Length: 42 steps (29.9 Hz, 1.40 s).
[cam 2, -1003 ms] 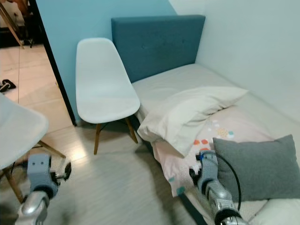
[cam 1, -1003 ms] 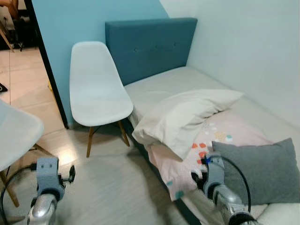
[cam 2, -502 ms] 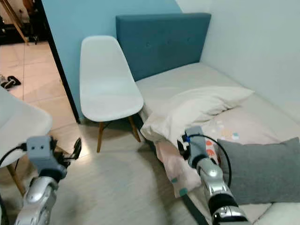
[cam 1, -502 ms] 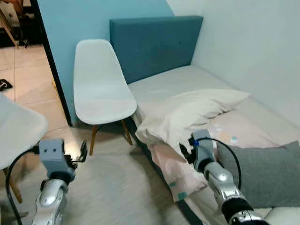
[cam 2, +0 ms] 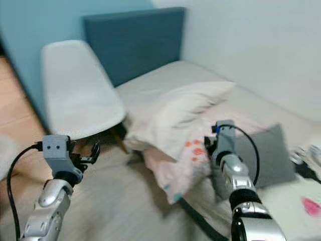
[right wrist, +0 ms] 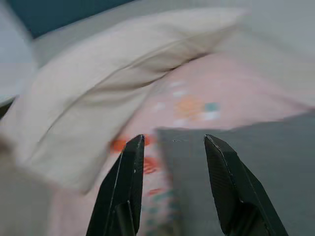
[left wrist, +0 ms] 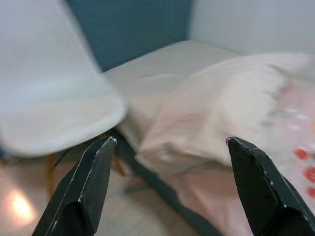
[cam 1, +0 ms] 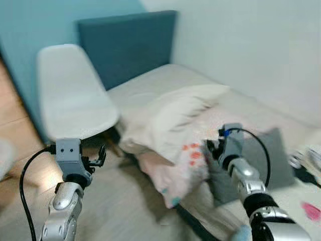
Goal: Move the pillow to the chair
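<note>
Here the cream pillow (cam 1: 168, 120) lies on the bed (cam 1: 165, 83), overhanging its edge beside the white chair (cam 1: 70, 100). Our right gripper (right wrist: 170, 142) hovers open and empty above the grey cushion (right wrist: 246, 167) just beside the pillow. Our left gripper (left wrist: 170, 142), fingers spread wide, hangs over the floor (cam 1: 120, 201) facing chair and pillow.

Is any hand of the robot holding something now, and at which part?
Nothing is held. The left hand and the right hand are both open and empty, near the pillow.
</note>
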{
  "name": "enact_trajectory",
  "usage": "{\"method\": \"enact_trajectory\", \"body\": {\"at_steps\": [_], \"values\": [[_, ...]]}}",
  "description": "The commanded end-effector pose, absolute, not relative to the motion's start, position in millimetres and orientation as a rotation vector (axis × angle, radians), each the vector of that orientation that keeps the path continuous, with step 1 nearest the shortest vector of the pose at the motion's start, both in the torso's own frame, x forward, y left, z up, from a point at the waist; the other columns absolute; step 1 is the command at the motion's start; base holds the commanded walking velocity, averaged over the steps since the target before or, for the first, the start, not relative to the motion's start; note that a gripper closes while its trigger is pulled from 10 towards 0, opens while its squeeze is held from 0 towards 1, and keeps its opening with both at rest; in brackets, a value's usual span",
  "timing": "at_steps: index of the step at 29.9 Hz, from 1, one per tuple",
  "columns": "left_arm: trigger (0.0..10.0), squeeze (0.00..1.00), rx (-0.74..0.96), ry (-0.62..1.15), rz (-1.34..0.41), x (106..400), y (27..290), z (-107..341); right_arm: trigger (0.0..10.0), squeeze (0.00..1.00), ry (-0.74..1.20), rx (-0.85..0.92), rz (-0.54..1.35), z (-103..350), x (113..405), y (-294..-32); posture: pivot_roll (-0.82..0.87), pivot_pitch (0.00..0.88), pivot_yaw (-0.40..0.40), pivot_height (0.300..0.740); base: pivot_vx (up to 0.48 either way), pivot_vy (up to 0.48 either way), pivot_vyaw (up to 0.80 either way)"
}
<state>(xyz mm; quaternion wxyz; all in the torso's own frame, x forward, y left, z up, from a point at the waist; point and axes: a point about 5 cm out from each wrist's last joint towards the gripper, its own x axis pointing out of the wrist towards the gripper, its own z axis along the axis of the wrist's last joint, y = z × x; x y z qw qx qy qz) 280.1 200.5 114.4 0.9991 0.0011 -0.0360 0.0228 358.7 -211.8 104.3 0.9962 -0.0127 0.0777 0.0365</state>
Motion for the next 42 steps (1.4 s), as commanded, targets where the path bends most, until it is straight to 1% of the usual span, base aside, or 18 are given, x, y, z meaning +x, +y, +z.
{"method": "enact_trajectory", "body": {"at_steps": [1, 3, 5, 6, 7, 8, 9, 11, 14, 15, 17, 22, 26, 28, 29, 34, 39, 42], "values": [[10.0, 0.00, 0.053, -0.038, 0.047, 278.0, 202.3, 111.3, 10.0, 0.00, 0.121, 0.003, 0.119, 111.5, 361.2, -197.3, -0.02, 0.000, -0.076, 0.740, 0.000, 0.000, -0.80], [10.0, 0.00, 0.047, -0.029, 0.046, 276.9, 201.5, 109.7, 10.0, 0.00, 0.107, 0.012, 0.141, 113.3, 360.6, -190.5, -0.02, 0.000, -0.076, 0.740, 0.000, 0.000, -0.80], [10.0, 0.00, 0.024, -0.011, 0.060, 271.9, 198.5, 104.9, 10.0, 0.00, 0.088, -0.027, 0.236, 107.5, 347.9, -166.4, -0.02, 0.000, -0.080, 0.740, 0.000, 0.000, -0.80], [10.0, 0.00, 0.024, -0.011, 0.060, 271.9, 198.5, 104.9, 10.0, 0.00, 0.088, -0.027, 0.236, 107.5, 347.9, -166.4, -0.02, 0.000, -0.080, 0.740, 0.000, 0.000, -0.80], [10.0, 0.00, 0.027, -0.005, 0.075, 269.1, 197.7, 102.8, 10.0, 0.00, 0.079, -0.110, 0.299, 100.2, 336.6, -154.8, -0.02, 0.000, -0.082, 0.740, 0.000, 0.000, -0.80], [10.0, 0.00, 0.027, -0.005, 0.075, 269.1, 197.7, 102.8, 10.0, 0.00, 0.079, -0.110, 0.299, 100.2, 336.6, -154.8, -0.02, 0.000, -0.082, 0.740, 0.000, 0.000, -0.80], [10.0, 0.00, 0.031, -0.001, 0.089, 267.0, 197.7, 101.3, 10.0, 0.00, 0.066, -0.186, 0.349, 95.3, 327.6, -147.6, -0.02, 0.000, -0.083, 0.740, 0.000, 0.000, -0.80], [10.0, 0.00, 0.041, 0.002, 0.107, 265.4, 199.3, 100.5, 10.0, 0.00, 0.057, -0.221, 0.367, 93.1, 322.4, -148.9, -0.02, 0.000, -0.086, 0.740, 0.000, 0.000, -0.80], [10.0, 0.00, 0.087, 0.016, 0.154, 260.4, 204.7, 99.3, 10.0, 0.00, 0.093, -0.241, 0.306, 82.5, 311.7, -177.4, -0.03, 0.000, -0.077, 0.740, 0.000, 0.000, -0.80], [10.0, 0.00, 0.087, 0.016, 0.154, 260.4, 204.7, 99.3, 10.0, 0.00, 0.093, -0.241, 0.306, 82.5, 311.7, -177.4, -0.03, 0.000, -0.077, 0.740, 0.000, 0.000, -0.80], [10.0, 0.00, 0.096, 0.022, 0.173, 255.7, 205.7, 98.8, 10.0, 0.00, 0.111, -0.202, 0.263, 76.0, 299.8, -187.3, -0.03, 0.000, -0.069, 0.740, 0.000, 0.000, -0.80], [10.0, 0.00, 0.114, 0.037, 0.155, 247.7, 200.5, 96.9, 10.0, 0.00, 0.118, -0.160, 0.215, 73.9, 283.5, -190.6, -0.04, 0.000, -0.065, 0.740, 0.000, 0.000, -0.80], [10.0, 0.00, 0.077, 0.063, 0.153, 246.0, 203.1, 90.2, 10.0, 0.00, 0.130, -0.135, 0.156, 75.5, 290.4, -194.3, -0.03, 0.000, -0.068, 0.740, 0.000, 0.000, -0.80], [10.0, 0.00, 0.077, 0.061, 0.158, 246.7, 204.4, 90.8, 10.0, 0.00, 0.117, -0.149, 0.154, 79.7, 294.1, -193.2, -0.03, 0.000, -0.069, 0.740, 0.000, 0.000, 0.00], [10.0, 0.00, 0.077, 0.046, 0.155, 248.0, 203.8, 94.3, 10.0, 0.00, 0.081, -0.160, 0.178, 90.4, 300.2, -187.5, -0.04, 0.000, -0.068, 0.740, 0.000, 0.000, 0.00], [10.0, 0.00, 0.065, 0.037, 0.167, 248.3, 203.1, 97.8, 10.0, 0.00, 0.025, -0.177, 0.260, 106.0, 304.8, -172.8, -0.04, 0.000, -0.067, 0.740, 0.119, 0.000, 0.00], [10.0, 0.00, 0.060, 0.031, 0.171, 248.0, 203.6, 100.0, 10.0, 0.00, 0.011, -0.209, 0.344, 109.3, 302.7, -158.3, -0.03, 0.000, -0.068, 0.740, 0.352, 0.000, 0.00], [10.0, 0.00, 0.060, 0.030, 0.171, 247.9, 203.8, 100.1, 10.0, 0.00, 0.013, -0.206, 0.359, 108.6, 302.2, -156.7, -0.03, 0.000, -0.068, 0.740, 0.360, 0.000, 0.00]]}}
